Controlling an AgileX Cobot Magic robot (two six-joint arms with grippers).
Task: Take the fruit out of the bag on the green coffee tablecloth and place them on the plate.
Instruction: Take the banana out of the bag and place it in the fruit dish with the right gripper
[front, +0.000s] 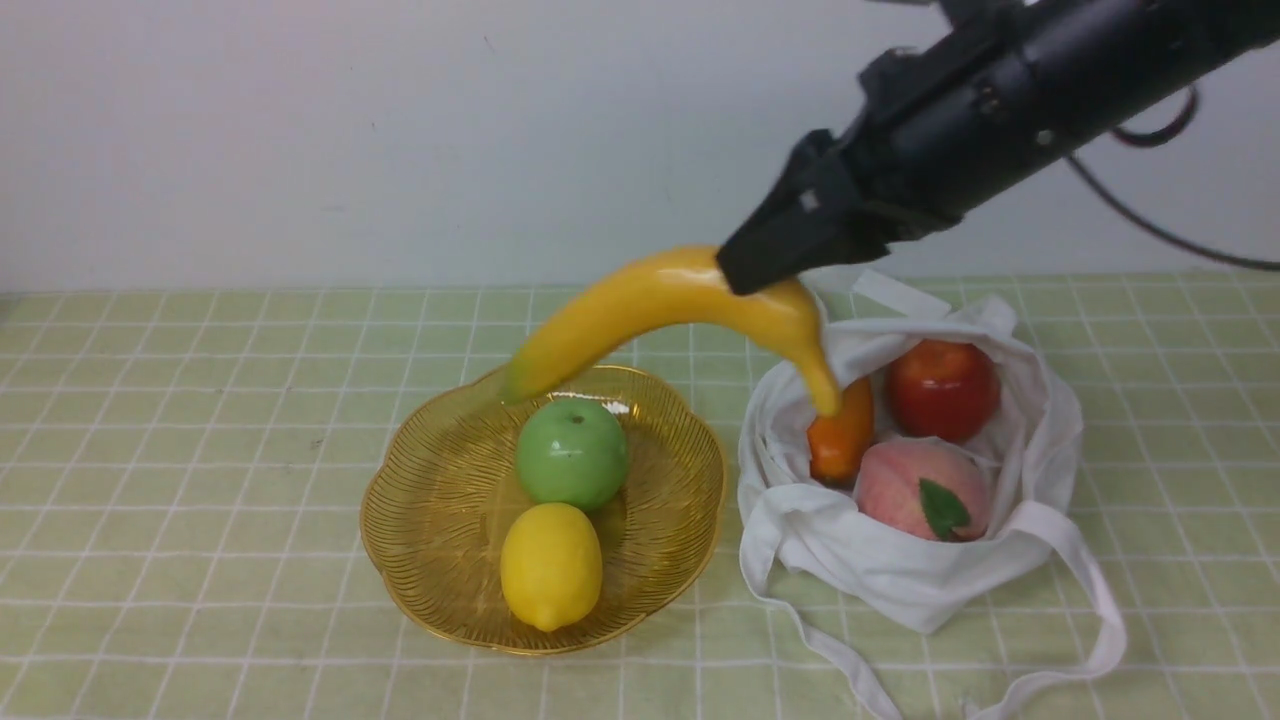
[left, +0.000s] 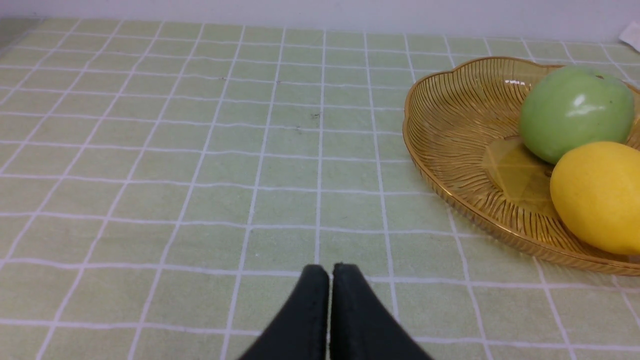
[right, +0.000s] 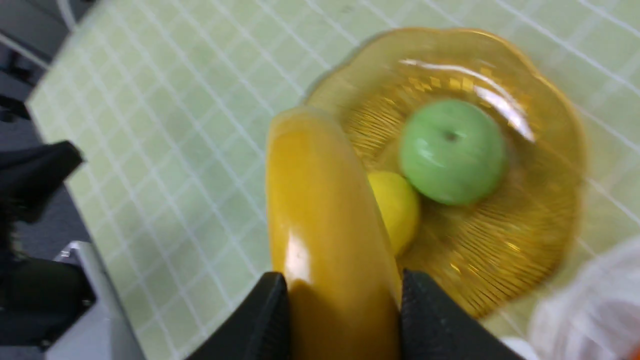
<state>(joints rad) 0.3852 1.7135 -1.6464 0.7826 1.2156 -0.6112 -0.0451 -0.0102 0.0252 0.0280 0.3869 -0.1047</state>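
My right gripper (front: 765, 268) is shut on the long yellow banana (front: 640, 305) and holds it in the air between the white bag (front: 900, 570) and the amber plate (front: 420, 500); its left end hangs over the plate's far rim. In the right wrist view the fingers (right: 267, 310) clamp the banana (right: 320, 215) above the plate (right: 540, 210). The bag holds a red apple (front: 943, 388), a pink peach (front: 920, 490) and a small orange fruit (front: 842, 435). My left gripper (left: 330, 272) is shut and empty over the green tablecloth (left: 200, 165), beside the plate (left: 450, 130).
A green apple (front: 572, 452) and a yellow lemon (front: 551, 565) lie in the plate. The bag's long strap (front: 1090, 600) trails on the cloth toward the front right. A white wall stands behind the table.
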